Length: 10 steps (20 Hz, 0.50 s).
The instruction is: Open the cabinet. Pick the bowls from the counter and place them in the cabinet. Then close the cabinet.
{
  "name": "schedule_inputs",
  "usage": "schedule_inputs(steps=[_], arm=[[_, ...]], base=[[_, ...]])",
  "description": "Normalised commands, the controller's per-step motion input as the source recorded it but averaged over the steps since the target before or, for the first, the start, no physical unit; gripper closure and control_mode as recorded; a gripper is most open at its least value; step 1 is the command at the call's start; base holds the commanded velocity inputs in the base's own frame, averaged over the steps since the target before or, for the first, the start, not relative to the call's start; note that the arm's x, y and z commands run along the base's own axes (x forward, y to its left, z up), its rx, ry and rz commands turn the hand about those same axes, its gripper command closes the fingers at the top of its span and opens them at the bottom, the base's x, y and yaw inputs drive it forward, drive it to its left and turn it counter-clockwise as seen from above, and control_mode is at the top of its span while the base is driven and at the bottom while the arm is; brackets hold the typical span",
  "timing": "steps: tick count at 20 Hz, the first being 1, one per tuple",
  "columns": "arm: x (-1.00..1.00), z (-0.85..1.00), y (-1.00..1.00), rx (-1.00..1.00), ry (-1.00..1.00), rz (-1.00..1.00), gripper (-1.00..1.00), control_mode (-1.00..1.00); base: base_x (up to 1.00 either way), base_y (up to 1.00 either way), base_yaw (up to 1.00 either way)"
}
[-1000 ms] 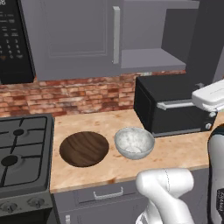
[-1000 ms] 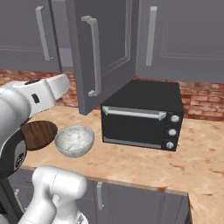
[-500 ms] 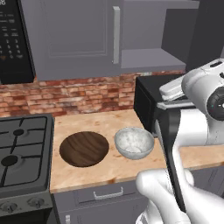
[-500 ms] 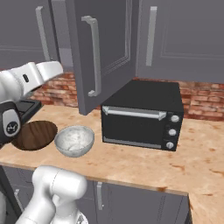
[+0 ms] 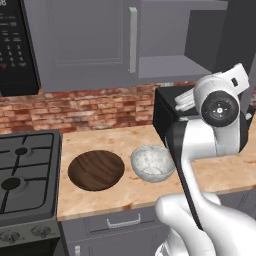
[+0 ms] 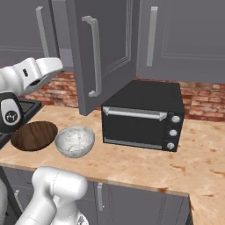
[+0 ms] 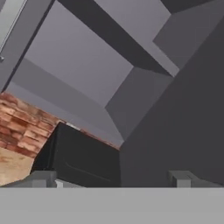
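**Gripper open and empty by the opened cabinet**

Our gripper (image 7: 112,181) points into the cabinet (image 6: 105,52), jaws wide, holding nothing. The right door stands open at upper centre, ready for loading. Both bowls, wooden (image 5: 96,169) and marble (image 5: 152,163), wait on the counter (image 5: 120,192) at lower centre.

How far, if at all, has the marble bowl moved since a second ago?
No. The marble bowl still sits on the counter just right of the wooden bowl, left of the toaster oven.

Both base views look down across the counter (image 5: 100,195) from behind, left and right (sharing its bowls); the hand view looks into the open cabinet (image 7: 83,57) from in front.
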Motion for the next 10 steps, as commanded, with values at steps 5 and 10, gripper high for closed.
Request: schedule_inputs(steps=[5, 10], arm=[[0.12, -0.02, -0.23, -0.05, 0.02, -0.11, -1.0, -1.0], [0.16, 0.0, -0.31, -0.05, 0.15, -0.15, -1.0, -1.0]], base=[[0.0, 0.0, 0.0], [0.0, 0.0, 0.0]])
